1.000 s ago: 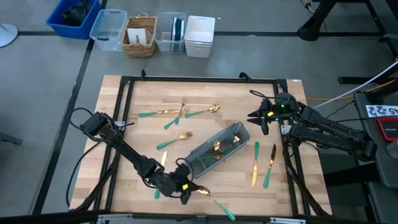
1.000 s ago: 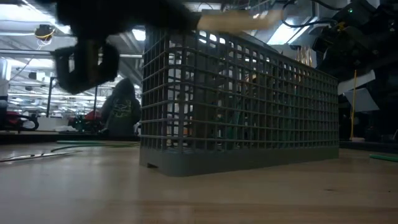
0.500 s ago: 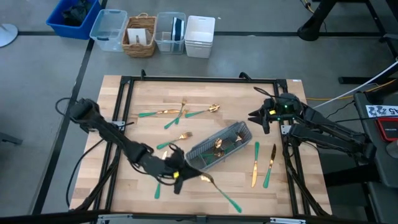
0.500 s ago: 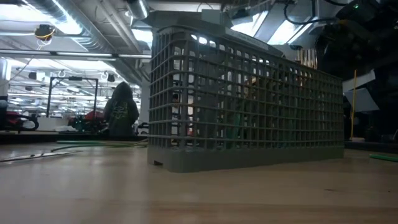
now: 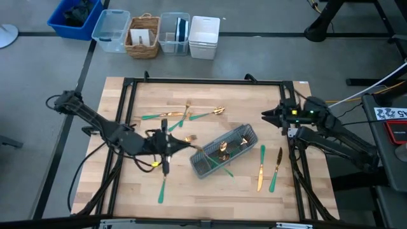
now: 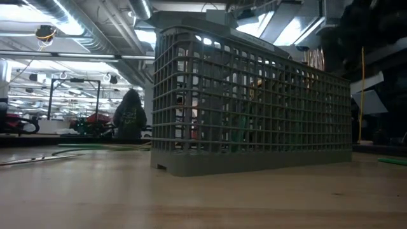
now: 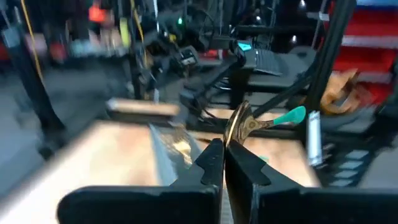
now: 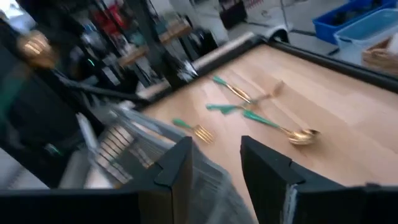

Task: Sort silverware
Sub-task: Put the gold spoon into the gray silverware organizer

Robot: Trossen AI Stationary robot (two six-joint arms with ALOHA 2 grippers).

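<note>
Left gripper (image 5: 166, 145): pinched shut on one spoon (image 7: 249, 123), gold bowl at the fingertips, teal handle reaching ahead over the grey caddy (image 5: 224, 151). Handling: level the handle above an open compartment before letting go. Right gripper (image 5: 275, 117): fingers spread, empty, beyond the caddy's far end. Remaining silverware (image 5: 184, 115): scattered either side. Obscured: caddy compartments; wrist views blurred.

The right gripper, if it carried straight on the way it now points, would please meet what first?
Probably the grey slotted cutlery caddy. The open right gripper points across the wooden table toward the left arm's side, and its wrist view shows the caddy's mesh just past the fingers. Depth is unclear, so it might pass above it.
</note>
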